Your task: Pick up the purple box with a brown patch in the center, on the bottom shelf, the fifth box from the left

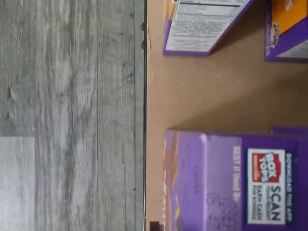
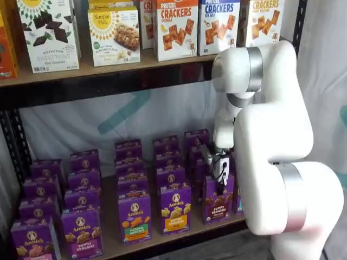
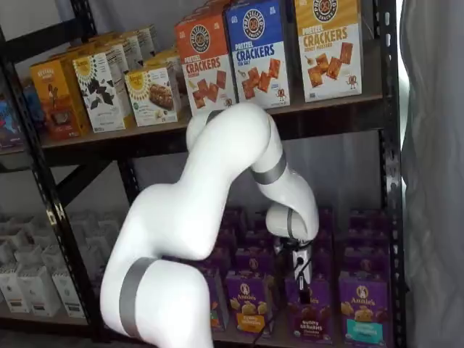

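The purple box [image 2: 217, 199] with dark brown cookies and a maroon "Bunny Grahams" band stands upright at the front of the bottom shelf [image 2: 110, 242], towards its right end. It also shows in a shelf view [image 3: 309, 312]. My gripper [image 2: 219, 176] is at the box, with a finger down in front of the box's front face, and it shows in both shelf views [image 3: 301, 281]. Its fingers look dark and side-on, so no gap can be read. The wrist view shows a purple carton top [image 1: 240, 183] with a Box Tops label on the wooden board [image 1: 207, 91].
Other purple Annie's cartons stand close on both sides: an orange-centred one [image 2: 175, 208] to the left, a teal-banded one [image 3: 360, 309] to the right, and rows behind. The upper board [image 2: 108, 67] carries cracker boxes. A black rack post [image 3: 388, 181] stands at right. Grey floor [image 1: 72, 115] lies below the edge.
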`<state>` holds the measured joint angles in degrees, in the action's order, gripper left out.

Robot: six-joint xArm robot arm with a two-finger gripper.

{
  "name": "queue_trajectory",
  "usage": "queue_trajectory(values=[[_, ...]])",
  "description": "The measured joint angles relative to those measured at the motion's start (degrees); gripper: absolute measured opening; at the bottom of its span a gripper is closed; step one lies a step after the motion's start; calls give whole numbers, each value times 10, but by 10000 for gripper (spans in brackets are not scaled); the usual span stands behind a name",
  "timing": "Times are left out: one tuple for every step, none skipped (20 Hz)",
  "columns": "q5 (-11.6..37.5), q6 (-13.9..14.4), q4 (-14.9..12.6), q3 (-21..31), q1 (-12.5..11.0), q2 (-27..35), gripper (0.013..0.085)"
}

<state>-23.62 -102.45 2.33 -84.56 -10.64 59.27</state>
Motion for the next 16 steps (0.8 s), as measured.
queue_trajectory(values=[[-3,1,-1,-1,0,0,570],[-6,1,-1,-2,0,1,570],[-8,0,0,-3,0,1,570],[-11,0,1,-4,0,1,570],[-12,0,1,-4,0,1,530],[-13,0,1,-4,0,1,530],[-12,-1,1,-4,0,0,490],[-12,-2,2,-3,0,0,490],[-11,-2,2,-2,0,0,450],[-9,-3,3,-1,0,-1,450],[-4,-6,7,1,0,-1,410],[0,-10,11,3,0,-2,410],[4,-12,14,5,0,-2,410],[7,-14,16,6,1,-2,410],[9,-15,18,7,1,-3,410],[10,-17,20,8,1,-3,410]])
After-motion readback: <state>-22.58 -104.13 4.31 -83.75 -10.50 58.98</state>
